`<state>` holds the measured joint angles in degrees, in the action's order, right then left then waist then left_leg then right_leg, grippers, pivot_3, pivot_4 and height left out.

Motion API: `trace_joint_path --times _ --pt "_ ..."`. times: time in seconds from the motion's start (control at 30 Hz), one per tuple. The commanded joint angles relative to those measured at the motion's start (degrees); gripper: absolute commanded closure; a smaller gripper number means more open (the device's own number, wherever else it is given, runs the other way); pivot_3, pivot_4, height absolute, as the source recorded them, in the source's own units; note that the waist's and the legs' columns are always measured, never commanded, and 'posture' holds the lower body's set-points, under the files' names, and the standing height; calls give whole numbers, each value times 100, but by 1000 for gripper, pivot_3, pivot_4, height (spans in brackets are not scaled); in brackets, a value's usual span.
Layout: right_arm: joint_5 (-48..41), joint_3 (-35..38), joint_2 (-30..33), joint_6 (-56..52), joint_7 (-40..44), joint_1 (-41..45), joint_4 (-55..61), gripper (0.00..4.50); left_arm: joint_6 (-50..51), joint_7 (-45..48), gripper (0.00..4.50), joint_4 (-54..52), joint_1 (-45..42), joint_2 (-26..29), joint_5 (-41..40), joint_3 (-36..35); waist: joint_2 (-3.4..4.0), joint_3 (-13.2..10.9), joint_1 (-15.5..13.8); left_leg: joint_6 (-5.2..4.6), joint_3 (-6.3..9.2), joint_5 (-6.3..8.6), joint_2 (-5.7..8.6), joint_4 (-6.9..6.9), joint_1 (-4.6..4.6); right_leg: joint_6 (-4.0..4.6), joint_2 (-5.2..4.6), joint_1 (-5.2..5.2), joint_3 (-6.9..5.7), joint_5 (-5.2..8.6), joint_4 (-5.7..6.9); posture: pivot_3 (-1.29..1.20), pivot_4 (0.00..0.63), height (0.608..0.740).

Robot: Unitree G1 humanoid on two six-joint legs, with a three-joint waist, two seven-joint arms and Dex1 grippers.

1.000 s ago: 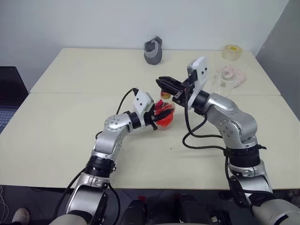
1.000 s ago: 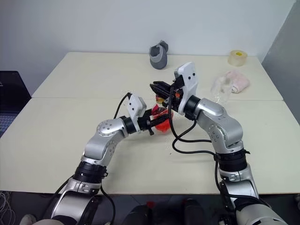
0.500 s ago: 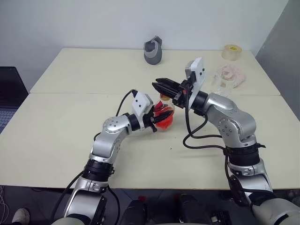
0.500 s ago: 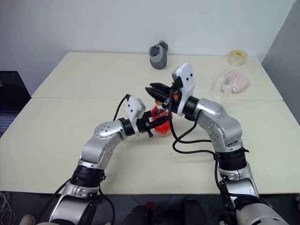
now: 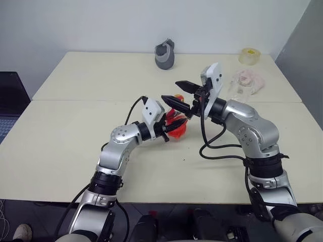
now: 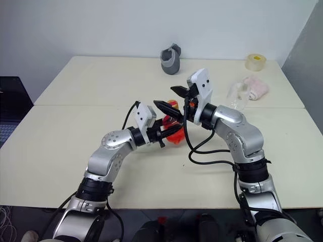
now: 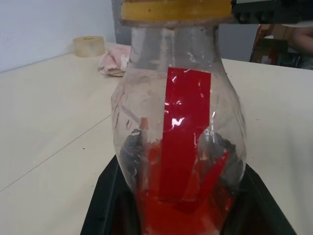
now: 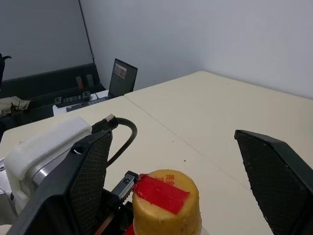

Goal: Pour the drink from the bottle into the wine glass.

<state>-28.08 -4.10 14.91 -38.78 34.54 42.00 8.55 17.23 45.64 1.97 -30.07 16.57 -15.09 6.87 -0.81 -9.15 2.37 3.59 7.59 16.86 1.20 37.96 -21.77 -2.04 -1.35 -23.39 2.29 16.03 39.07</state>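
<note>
The bottle point(image 5: 176, 128) is held upright in the air over the table's middle, with red drink point(image 7: 181, 215) in its lower part. My left gripper point(image 5: 169, 126) is shut on its body, a black finger point(image 7: 105, 205) on each side. The yellow cap point(image 8: 166, 200), with a red strip on top, sits on the neck. My right gripper point(image 5: 178, 95) is open, level with the cap, one finger point(image 8: 88, 171) on each side and apart from it. The wine glass point(image 6: 236, 96) stands at the back right, behind my right arm.
A grey cup-like object point(image 5: 165, 54) stands at the table's far edge. A tape roll point(image 5: 249, 55) sits at the far right corner, with a pink cloth point(image 5: 250, 78) in front of it beside the glass. A seam crosses the table behind the bottle.
My right gripper has gone from shut to wide open, and its fingers now stand either side of the cap. The left arm and the bottle have stayed put.
</note>
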Motion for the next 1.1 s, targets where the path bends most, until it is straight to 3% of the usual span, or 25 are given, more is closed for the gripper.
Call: trace_joint_path --times 0.03,0.07,0.17,0.4,0.67,1.1 --pt "8 41 17 95 33 17 54 229 -101 13 3188 -250 -162 -13 -100 -58 0 0 0 0 0 0 0 0 0 0 0 0 0 0 0 0 150 740" --pt "11 38 20 102 40 12 53 229 -103 14 3188 -247 -164 -13 -99 -56 0 0 0 0 0 0 0 0 0 0 0 0 0 0 0 0 150 740" --pt "-10 57 6 144 70 -15 31 797 -98 -5 3188 -231 -188 -43 -95 -45 0 0 -1 0 0 0 0 0 0 0 0 0 -1 0 0 0 150 740" --pt "-19 62 49 191 157 -118 42 3166 -15 -6 3188 -350 -109 -67 -123 -20 0 0 -1 0 0 0 0 0 0 0 0 0 0 0 0 0 150 740" --pt "-52 -17 41 217 306 -108 85 3232 171 55 3188 -501 -111 -62 -265 -58 0 0 -1 0 0 0 0 0 0 0 0 0 0 0 0 0 150 740" --pt "-619 -273 285 552 3289 1259 -1391 3232 675 919 3188 -2475 1350 1321 -1166 -411 14 -9 89 -21 4 12 -6 -4 2 1 2 -1 -1 0 -3 0 150 740"
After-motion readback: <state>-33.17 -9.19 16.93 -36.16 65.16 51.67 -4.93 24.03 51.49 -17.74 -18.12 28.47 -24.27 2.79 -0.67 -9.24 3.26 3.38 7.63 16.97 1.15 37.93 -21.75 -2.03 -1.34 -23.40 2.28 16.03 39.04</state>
